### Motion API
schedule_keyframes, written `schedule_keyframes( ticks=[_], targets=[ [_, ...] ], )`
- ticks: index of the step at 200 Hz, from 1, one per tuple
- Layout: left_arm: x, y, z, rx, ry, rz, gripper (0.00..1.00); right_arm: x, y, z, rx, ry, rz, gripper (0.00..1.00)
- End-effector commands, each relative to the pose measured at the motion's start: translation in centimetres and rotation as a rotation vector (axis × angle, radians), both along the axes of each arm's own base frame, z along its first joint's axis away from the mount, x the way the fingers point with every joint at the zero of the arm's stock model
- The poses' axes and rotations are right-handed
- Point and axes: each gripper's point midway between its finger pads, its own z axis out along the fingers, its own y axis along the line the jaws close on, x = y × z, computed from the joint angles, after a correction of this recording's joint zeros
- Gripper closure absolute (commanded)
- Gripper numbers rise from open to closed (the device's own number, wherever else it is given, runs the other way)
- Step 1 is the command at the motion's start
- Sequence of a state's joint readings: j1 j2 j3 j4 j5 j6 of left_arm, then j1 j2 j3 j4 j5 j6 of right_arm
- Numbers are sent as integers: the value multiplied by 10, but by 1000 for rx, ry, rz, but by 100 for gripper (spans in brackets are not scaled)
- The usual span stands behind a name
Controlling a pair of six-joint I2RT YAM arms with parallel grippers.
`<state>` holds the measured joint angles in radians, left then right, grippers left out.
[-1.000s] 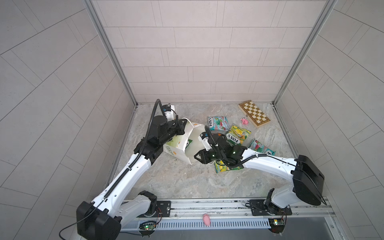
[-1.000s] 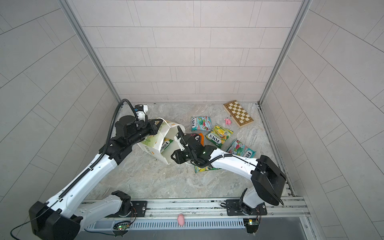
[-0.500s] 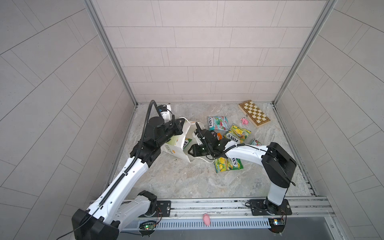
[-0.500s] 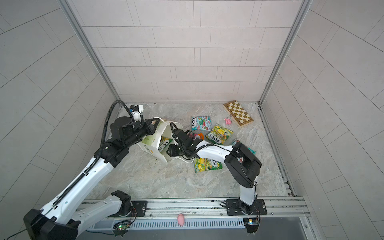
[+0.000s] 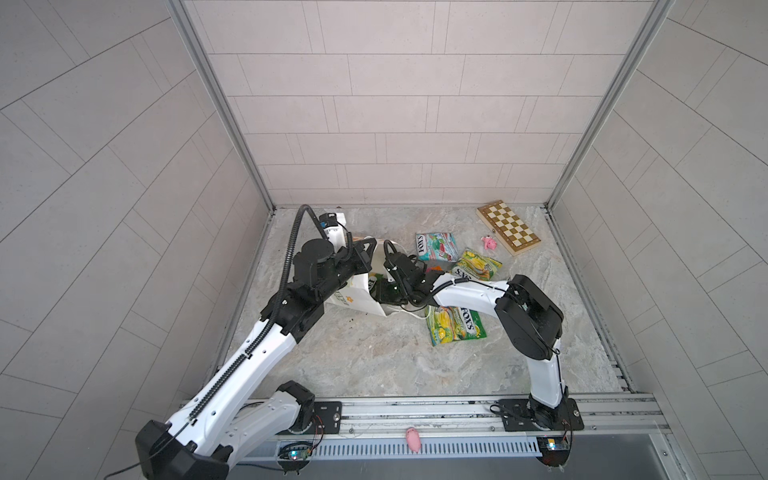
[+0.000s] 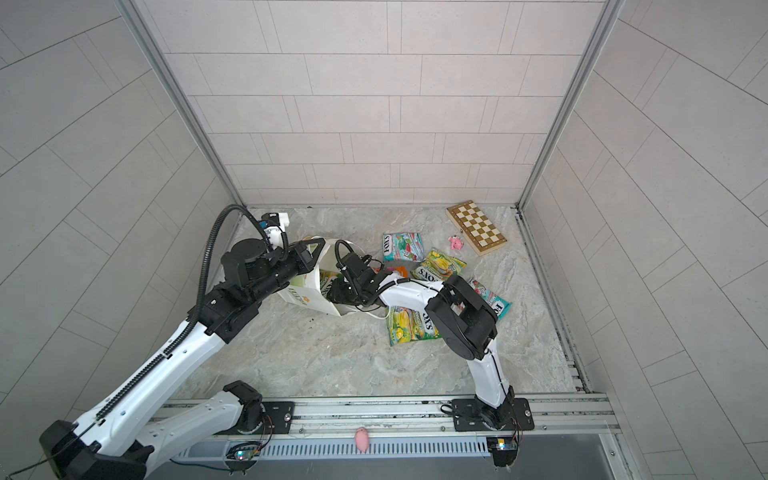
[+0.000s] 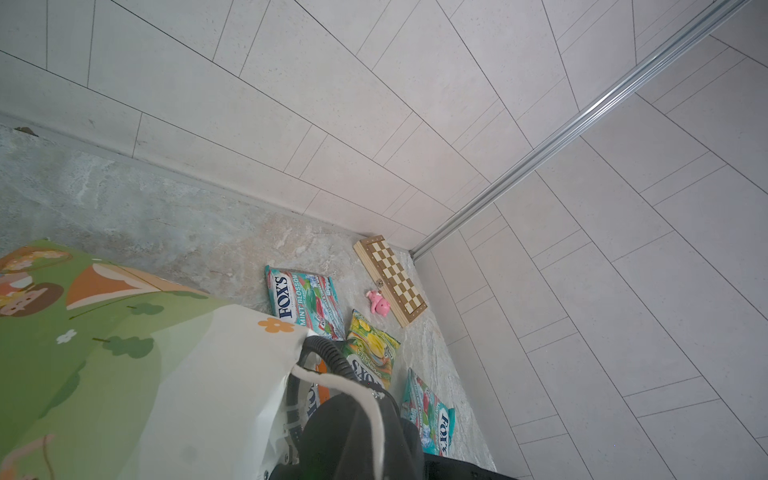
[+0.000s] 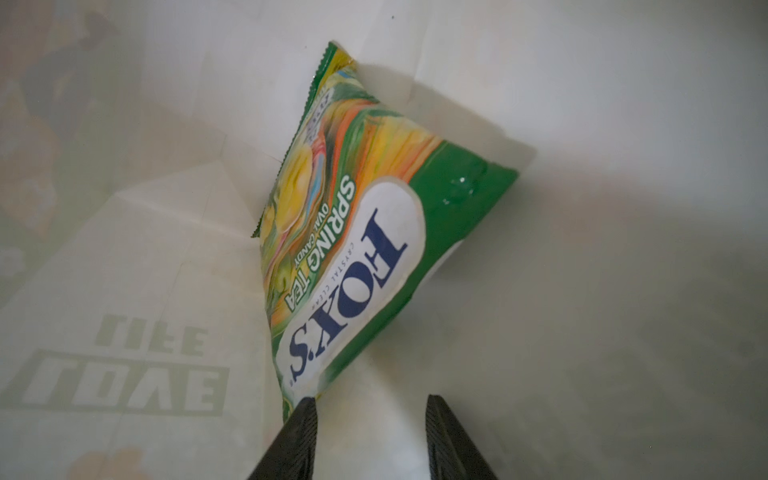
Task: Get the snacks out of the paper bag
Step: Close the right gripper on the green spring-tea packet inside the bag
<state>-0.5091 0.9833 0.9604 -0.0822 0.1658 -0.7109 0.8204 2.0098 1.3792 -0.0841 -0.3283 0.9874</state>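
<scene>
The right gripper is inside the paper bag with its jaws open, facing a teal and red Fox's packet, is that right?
Only the colour is wrong. Inside the paper bag, the right gripper, jaws open, faces a yellow-green packet marked Spring Tea, not a teal and red one. The right wrist view shows it.

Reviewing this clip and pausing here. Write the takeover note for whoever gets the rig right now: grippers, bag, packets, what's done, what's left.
Left gripper: shut, apparently pinching the rim of the paper bag, which is tipped with its mouth toward the right arm.
Right gripper: open inside the bag, holding nothing; one tip is at the corner of the packet in the bag.
Done: five packets lie on the table: back teal packet, back yellow-green packet, front yellow-green packet, side teal packet, and orange packet, partly hidden.
Left: grip the packet in the bag and pull it out.
</scene>
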Motion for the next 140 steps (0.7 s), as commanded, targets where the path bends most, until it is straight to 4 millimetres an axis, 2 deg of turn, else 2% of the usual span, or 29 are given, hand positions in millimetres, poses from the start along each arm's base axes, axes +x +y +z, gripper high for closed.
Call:
schedule_keyframes(
  ticks=[1, 19, 42, 81, 114, 140],
  targets=[
    [0, -8, 21, -40, -58, -10, 100, 10, -2, -10, -1, 42, -81, 54],
    [0, -13, 22, -42, -61, -19, 100, 14, 3, -13, 26, 58, -99, 54],
    [-1, -21, 24, -45, -64, -42, 100, 20, 20, -6, 130, 72, -92, 54],
    [-3, -30, 28, -75, -53, -73, 100, 30, 32, -1, 195, 71, -120, 54],
    [-5, -30, 31, -77, -58, -76, 100, 36, 44, -1, 243, 75, -111, 55],
    [-7, -29, 33, -78, -65, -80, 100, 41, 47, -5, 250, 72, -125, 61]
  ],
)
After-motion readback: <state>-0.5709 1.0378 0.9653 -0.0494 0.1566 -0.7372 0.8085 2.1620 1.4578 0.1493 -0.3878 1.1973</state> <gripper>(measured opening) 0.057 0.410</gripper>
